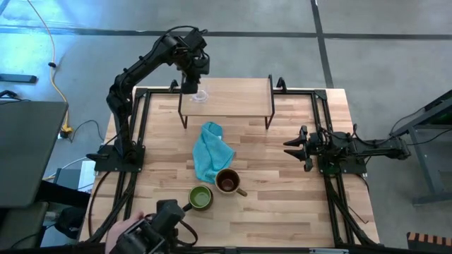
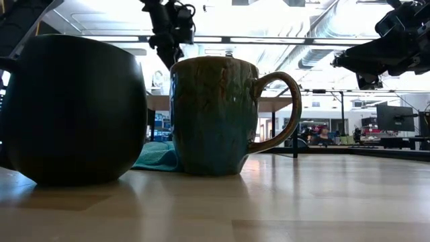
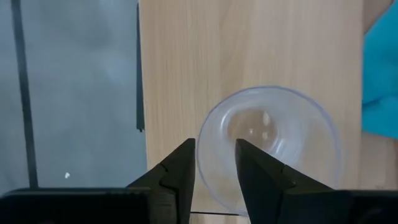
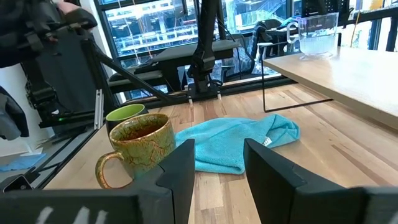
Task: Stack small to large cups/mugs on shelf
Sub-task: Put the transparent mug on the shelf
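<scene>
Partly hidden by the left gripper (image 1: 191,86), the clear glass cup (image 1: 201,95) stands on the shelf (image 1: 240,99) near its 9 o'clock end; the released fingers (image 3: 180,171) straddle its rim. At 3 o'clock the right gripper (image 1: 293,147) waits, spread. On the striped tabletop (image 1: 282,204), by a teal cloth (image 1: 210,152), sit the green-lined mug (image 1: 200,197) and the brown-lined mug (image 1: 227,181).

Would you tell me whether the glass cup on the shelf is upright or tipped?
Upright: the glass cup stands mouth-up on the shelf, and looks empty.
</scene>
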### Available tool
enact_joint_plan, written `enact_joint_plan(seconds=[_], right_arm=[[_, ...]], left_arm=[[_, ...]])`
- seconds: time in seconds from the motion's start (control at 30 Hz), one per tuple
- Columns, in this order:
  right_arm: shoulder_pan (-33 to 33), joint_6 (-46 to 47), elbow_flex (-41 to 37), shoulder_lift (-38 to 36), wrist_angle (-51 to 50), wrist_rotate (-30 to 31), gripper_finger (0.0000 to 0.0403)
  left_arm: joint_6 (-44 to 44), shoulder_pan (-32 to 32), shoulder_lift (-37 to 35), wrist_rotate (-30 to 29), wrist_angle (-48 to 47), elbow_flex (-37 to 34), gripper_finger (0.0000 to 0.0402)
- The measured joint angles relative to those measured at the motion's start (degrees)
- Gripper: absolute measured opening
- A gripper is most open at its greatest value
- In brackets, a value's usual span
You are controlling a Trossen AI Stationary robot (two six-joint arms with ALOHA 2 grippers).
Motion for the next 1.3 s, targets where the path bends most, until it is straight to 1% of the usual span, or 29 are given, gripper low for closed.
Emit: enact_joint_plan(seconds=[0.23,0.47,0.63,0.93,1.0,1.17,1.3], right_arm=[[0.02,2.84,0.00,0.01,0.00,-0.02,0.0128],[0.02,3.81,0.00,0.02,-0.02,-0.47,0.0128],[0.04,2.43,0.00,0.01,-0.02,-0.55,0.0128],[0.04,2.78,0.00,0.00,-0.02,-0.61,0.0128],[0.04,2.75,0.00,0.02,-0.02,-0.63,0.0128],[0.04,2.97,0.00,0.00,-0.02,-0.70,0.0128],[0.04,3.41,0.00,0.01,-0.04,-1.36,0.0128]], left_arm=[[-3.39,-0.02,2.98,-0.93,0.63,-0.04,0.0104],[-8.44,-0.02,3.31,-2.78,0.70,-0.04,0.0100],[-12.73,0.02,3.31,-3.45,-0.07,-0.04,0.0071],[-20.72,0.02,3.31,-3.30,-0.09,-0.04,0.0009],[-22.19,0.02,3.27,-3.21,-0.35,-0.04,0.0003],[-24.65,-0.02,3.27,-3.21,-0.99,-0.04,0.0011],[-27.70,0.02,3.25,-3.43,-1.68,-0.02,0.0005]])
